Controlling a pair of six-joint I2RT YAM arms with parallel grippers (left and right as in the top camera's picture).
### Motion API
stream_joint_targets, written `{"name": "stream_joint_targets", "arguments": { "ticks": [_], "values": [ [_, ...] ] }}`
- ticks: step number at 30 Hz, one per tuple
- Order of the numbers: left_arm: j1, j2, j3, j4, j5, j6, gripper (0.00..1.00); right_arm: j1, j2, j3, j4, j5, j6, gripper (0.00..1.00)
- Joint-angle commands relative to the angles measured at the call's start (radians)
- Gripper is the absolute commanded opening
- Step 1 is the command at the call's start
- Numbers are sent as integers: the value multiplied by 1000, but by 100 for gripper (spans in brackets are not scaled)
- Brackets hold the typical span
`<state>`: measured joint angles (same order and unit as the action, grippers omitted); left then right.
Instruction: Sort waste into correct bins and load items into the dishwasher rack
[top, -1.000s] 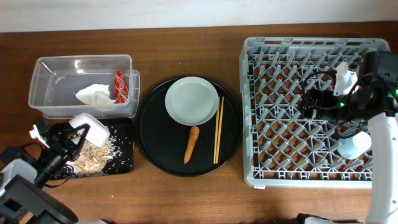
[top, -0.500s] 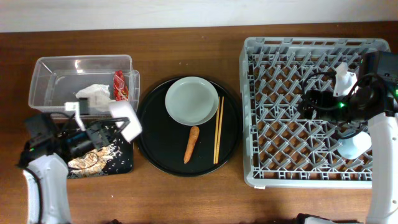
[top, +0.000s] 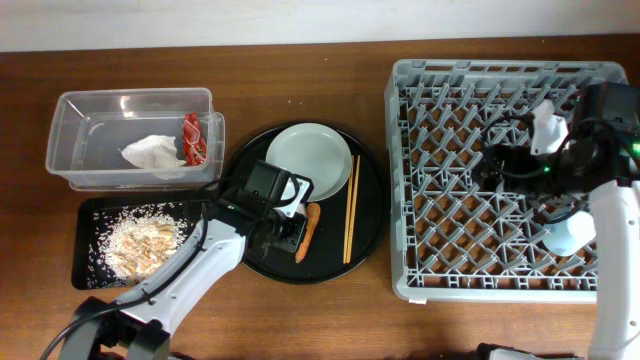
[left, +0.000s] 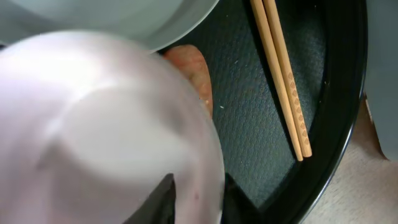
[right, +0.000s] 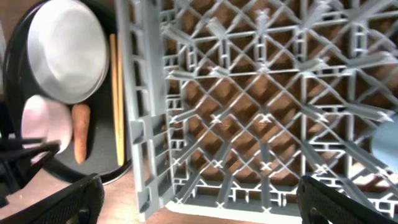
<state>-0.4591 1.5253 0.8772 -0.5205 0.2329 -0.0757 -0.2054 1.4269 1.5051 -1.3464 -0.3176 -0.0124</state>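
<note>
My left gripper (top: 284, 212) is opening to let go of the small whitish bowl (top: 294, 191) over the round black tray, beside the orange carrot piece (top: 309, 231). In the left wrist view the bowl (left: 106, 137) fills the left side, its rim between my opening fingers (left: 199, 200), with the carrot (left: 196, 68), the chopsticks (left: 283, 78) and the plate (left: 124, 15) beyond. The plate (top: 309, 160) and chopsticks (top: 351, 208) lie on that tray. The napkin (top: 153, 152) and red wrapper (top: 192, 138) lie in the clear tub (top: 70, 110). Rice scraps (top: 140, 243) lie in the black rectangular tray (top: 88, 270). My right gripper (top: 503, 160) is open and empty over the dishwasher rack (top: 420, 80), which holds the light-blue cup (top: 570, 235).
The round black tray (top: 372, 225) sits between the bins and the rack. The right wrist view shows the rack's grid floor (right: 267, 106), its near wall, the plate (right: 68, 50), the carrot (right: 81, 134) and my wide-open fingers (right: 202, 205).
My left arm has swung right with the bowl, from over the black rectangular tray to over the round tray. Rice scraps now lie heaped in the black tray. The right arm has not moved.
</note>
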Motion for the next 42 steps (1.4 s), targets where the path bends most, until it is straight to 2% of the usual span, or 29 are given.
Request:
{"name": "stream_joint_targets", "arguments": {
  "ticks": [1,2,3,6,7,8,9,10,12,14,15,17,19,20,24,27,29,32,34,35,37,39,42],
  "values": [
    [21,-65,84,-68,13,0,42,124,1,0,30,-23,-5,98],
    [53,-121,112,-109,13,0,55,179,2,0,58,-23,24,98],
    [127,-212,137,-172,13,0,63,270,14,0,95,-24,56,98],
    [360,-382,137,-285,2,0,64,486,109,-2,170,-23,127,98],
    [499,-435,137,-317,2,0,65,593,189,-2,222,-22,147,98],
    [654,-463,137,-351,6,-24,72,689,286,-2,290,-22,197,99],
    [726,-457,137,-359,6,-71,76,743,356,-2,339,-19,237,99],
    [760,-445,137,-359,6,-89,76,794,433,-2,399,-19,262,93],
    [765,-410,137,-359,7,-92,77,874,557,-2,500,-14,262,72],
    [765,-364,137,-360,11,-92,77,928,657,-2,556,63,312,60],
    [765,-344,137,-360,14,-92,77,939,683,-2,566,75,318,44],
    [765,-334,137,-359,14,-92,77,931,679,3,565,75,325,16],
    [765,-334,137,-359,14,-92,77,909,650,24,558,76,328,10],
    [765,-334,137,-359,14,-92,77,898,635,33,557,76,328,9],
    [765,-334,137,-359,14,-92,77,892,630,38,528,60,328,23],
    [765,-334,137,-359,14,-92,77,891,617,40,511,56,329,25],
    [765,-334,137,-359,14,-92,77,891,613,43,501,61,329,21],
    [765,-334,137,-359,14,-92,77,891,613,43,483,68,336,4],
    [765,-334,137,-360,14,-92,77,891,577,48,445,68,335,4],
    [765,-334,137,-360,14,-92,77,877,491,74,409,77,301,4],
    [765,-334,137,-359,14,-92,77,795,298,89,339,390,301,4],
    [765,-334,137,-359,14,-92,77,724,218,89,320,583,301,4],
    [765,-334,137,-359,46,-92,77,500,121,89,325,969,301,4]
  ]
}}
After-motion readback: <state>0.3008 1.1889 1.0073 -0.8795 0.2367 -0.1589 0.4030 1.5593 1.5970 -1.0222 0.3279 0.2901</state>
